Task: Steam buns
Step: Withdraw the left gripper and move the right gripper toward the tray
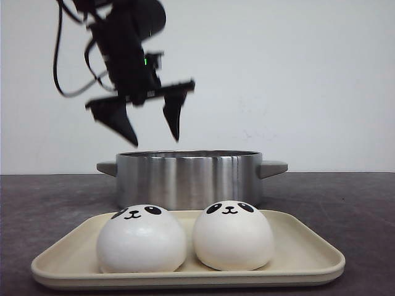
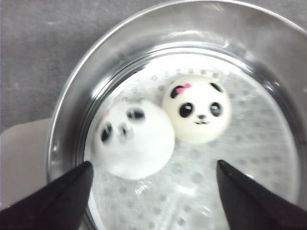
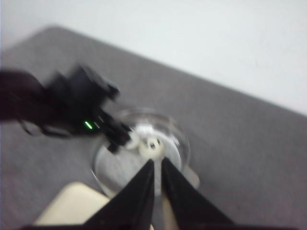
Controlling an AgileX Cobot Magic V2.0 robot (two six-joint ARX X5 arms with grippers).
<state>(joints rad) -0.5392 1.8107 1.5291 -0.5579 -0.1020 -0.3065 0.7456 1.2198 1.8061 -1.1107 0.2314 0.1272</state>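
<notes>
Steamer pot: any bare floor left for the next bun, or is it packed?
Room remains. In the pot, two buns sit touching, toward one side of the perforated floor. Bare floor lies beside the bow-marked bun and between the open left gripper fingertips. It is crowded only where the buns meet.

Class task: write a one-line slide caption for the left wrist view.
Open left hand above a steel pot holding two panda buns, one with a pink bow.
</notes>
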